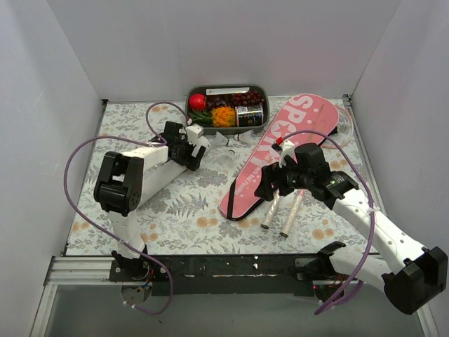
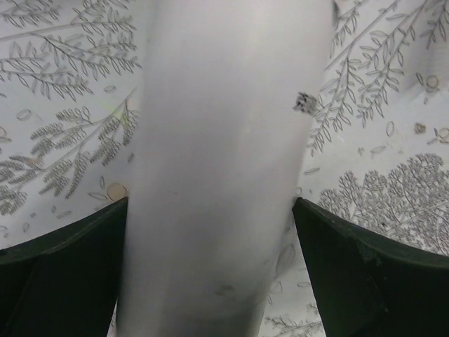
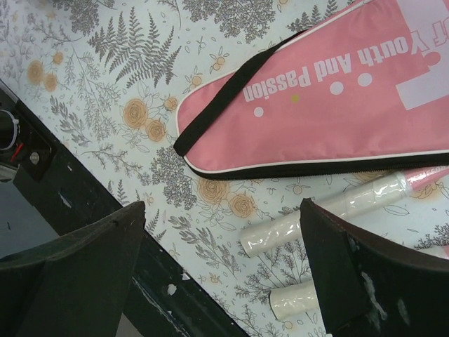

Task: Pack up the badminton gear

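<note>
Right gripper (image 1: 269, 185) hangs over two racket handles (image 3: 330, 210), jaws spread, holding nothing. Handles lie side by side, just right of the bag's (image 1: 280, 151) narrow near end; racket heads mostly hidden. Left gripper (image 1: 194, 140), left of the bag, straddles the tube (image 2: 224, 140) on the table (image 1: 175, 217). Tray (image 1: 267, 105) sits far centre.

**A robot test booth**

We see a lab rig: plain white panels (image 1: 63, 70) wall in a flower-printed tabletop (image 1: 175, 203) on three sides, and two robot arms (image 1: 151, 168) trailing purple cables (image 1: 66, 179) are bolted to a black rail (image 1: 231, 265) at its near edge.
</note>
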Robot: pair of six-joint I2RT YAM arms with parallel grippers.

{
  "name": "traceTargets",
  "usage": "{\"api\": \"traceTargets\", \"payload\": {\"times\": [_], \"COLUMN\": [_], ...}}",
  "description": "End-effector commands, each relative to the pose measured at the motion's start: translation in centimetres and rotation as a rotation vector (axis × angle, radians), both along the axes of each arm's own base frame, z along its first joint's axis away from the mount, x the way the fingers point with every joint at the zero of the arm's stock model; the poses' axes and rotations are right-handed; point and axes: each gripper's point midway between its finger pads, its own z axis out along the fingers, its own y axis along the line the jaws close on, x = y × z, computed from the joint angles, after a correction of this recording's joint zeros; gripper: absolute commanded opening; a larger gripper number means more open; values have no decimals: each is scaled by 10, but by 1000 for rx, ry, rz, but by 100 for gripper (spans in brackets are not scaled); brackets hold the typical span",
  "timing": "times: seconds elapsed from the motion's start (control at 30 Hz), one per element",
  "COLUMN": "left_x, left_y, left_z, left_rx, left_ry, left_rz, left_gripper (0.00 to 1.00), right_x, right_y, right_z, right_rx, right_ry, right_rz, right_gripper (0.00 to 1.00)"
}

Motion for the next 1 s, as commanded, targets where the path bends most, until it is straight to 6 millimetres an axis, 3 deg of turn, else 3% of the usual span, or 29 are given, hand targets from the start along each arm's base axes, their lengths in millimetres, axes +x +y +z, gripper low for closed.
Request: {"api": "traceTargets", "payload": {"times": [0.0,0.2,0.37,0.6,0.63,0.67,0.77,0.83,0.97], "left_x": [-78,-99,-100,-107,-110,-109,-112,-112,-144], "left_y": [12,15,14,10,8,11,3,-9,-43], "left_z": [-30,-28,-12,-4,-4,-5,12,41,93], "left_rx": [51,44,23,-1,4,24,-16,-76,-240], "left_ry": [263,323,295,277,267,249,196,141,152], "left_rz": [75,128,144,133,116,123,84,51,-109], "left_gripper": [92,79,68,29,16,10,5,6,4], "right_x": [-3,-9,-13,-18,-20,-20,-20,-20,-24], "right_y": [9,9,6,4,3,3,0,-1,4], "right_z": [9,9,11,18,18,22,30,34,52], "right_rx": [50,57,55,60,55,57,50,48,67], "right_ry": [-20,-9,-11,-12,-5,-19,-37,-48,-68], "right_rz": [34,49,49,52,52,55,51,56,115], "right_gripper": [98,98,98,98,98,98,98,98,96]}}
